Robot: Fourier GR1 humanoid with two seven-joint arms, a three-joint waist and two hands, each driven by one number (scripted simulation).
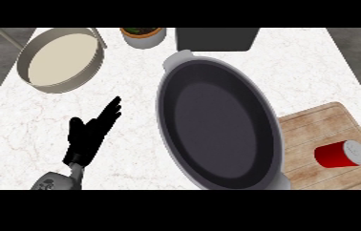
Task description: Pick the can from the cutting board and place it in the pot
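From the head view, the can (338, 154) stands upright on the cutting board (310, 125) at the right edge of the frame, red with a pale top. It is untouched, so the pick has not begun. The board sits just beside the pot (164, 106), a large dark oval vessel with a pale rim that fills the middle of the counter (127, 144) and has nothing in it. That closeness should make the carry short.

The left hand (88, 134) shows at the lower left, fingers straight and spread, holding nothing; it rests well apart from the can, on the far side of the pot. The right hand does not show at all, though it is likely the better one for the can, which lies on its side of the counter.

Behind the pot stand a pale round pan (58, 60), a small potted plant (143, 35) and a dark box (215, 39), all clear of the route.
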